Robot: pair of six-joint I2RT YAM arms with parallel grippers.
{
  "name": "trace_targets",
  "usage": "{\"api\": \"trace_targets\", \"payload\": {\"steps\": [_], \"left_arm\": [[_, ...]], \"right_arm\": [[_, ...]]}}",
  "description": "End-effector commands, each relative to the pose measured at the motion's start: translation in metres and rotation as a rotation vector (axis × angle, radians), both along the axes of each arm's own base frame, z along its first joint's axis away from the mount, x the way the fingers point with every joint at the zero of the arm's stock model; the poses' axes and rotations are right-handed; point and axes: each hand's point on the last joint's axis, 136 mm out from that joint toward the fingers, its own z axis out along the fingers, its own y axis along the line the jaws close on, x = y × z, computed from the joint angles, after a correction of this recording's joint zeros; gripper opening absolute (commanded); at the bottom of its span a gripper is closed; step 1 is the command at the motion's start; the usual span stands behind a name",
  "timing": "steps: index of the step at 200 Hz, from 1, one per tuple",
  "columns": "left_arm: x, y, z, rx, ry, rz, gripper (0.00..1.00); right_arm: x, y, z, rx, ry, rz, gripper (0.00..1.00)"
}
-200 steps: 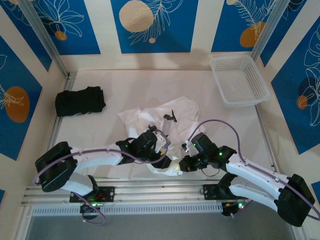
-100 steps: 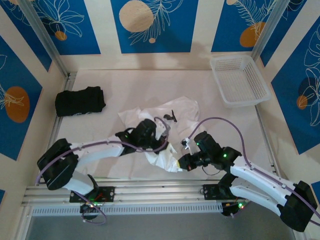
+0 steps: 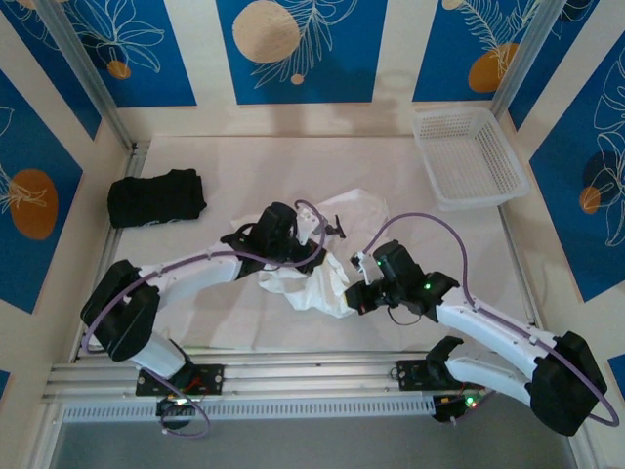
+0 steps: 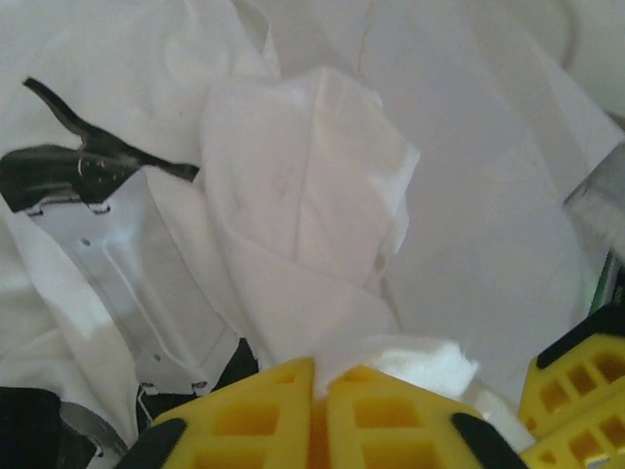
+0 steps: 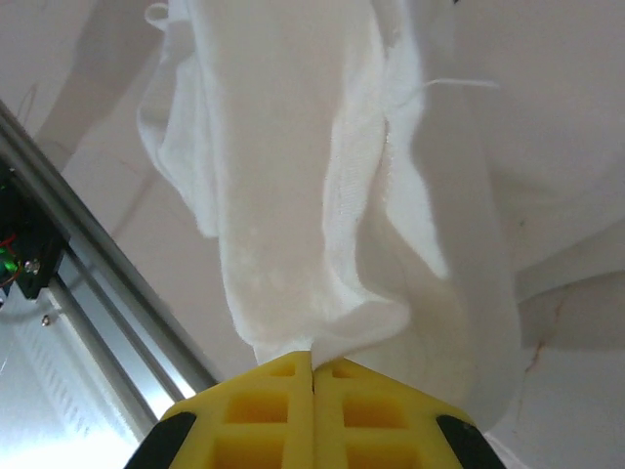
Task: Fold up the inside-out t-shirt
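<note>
1. Left gripper. My yellow fingers are pressed together at the tips with a fold of the t-shirt pinched between them. In the left wrist view the cloth leaves the closed tips and rises into a rumpled peak above them. A black mark lies on the cloth at the upper left, apart from the fingers.

2. Right gripper. My fingers are closed here as well, with no gap visible between them. They clamp a thick, twisted band of the white cloth. In the right wrist view the band runs from the tips up the middle of the frame. A metal rail crosses the lower left behind it.

3. T-shirt position. From the top view it lies near the middle of the table, somewhat toward the near edge. It is crumpled, not flat. A bunched section spans the space between my two grippers, which sit near one another. A looser part spreads out on the far side, toward the right.

4. Surroundings. A black garment lies folded at the far left, well apart from the t-shirt. A basket stands at the far right corner, also well apart.
</note>
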Motion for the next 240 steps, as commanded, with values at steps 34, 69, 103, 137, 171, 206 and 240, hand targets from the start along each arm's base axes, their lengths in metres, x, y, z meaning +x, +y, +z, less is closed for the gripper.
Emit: {"api": "trace_targets", "payload": {"steps": [34, 69, 103, 137, 171, 206, 240], "left_arm": [[-0.006, 0.013, 0.011, 0.001, -0.024, 0.017, 0.43], [-0.016, 0.029, 0.004, 0.01, -0.014, 0.059, 0.5], [-0.025, 0.037, 0.006, -0.004, -0.011, 0.064, 0.5], [-0.044, 0.027, 0.015, -0.045, -0.01, 0.012, 0.51], [-0.062, 0.004, 0.014, -0.046, -0.007, -0.069, 0.51], [-0.072, -0.018, 0.002, -0.007, -0.036, -0.135, 0.5], [-0.071, -0.038, -0.011, 0.054, -0.072, -0.172, 0.5]], "right_arm": [[0.002, -0.005, 0.0, 0.018, -0.004, -0.021, 0.01], [0.001, -0.002, 0.007, 0.084, 0.004, -0.004, 0.17], [0.01, -0.001, 0.009, 0.126, 0.008, -0.02, 0.26], [0.011, 0.003, 0.01, 0.15, 0.018, -0.005, 0.13], [0.006, 0.0, 0.007, 0.16, 0.026, -0.018, 0.04], [0.008, -0.008, 0.005, 0.155, 0.025, -0.072, 0.03], [0.014, -0.027, -0.004, 0.081, 0.077, -0.191, 0.19]]}}
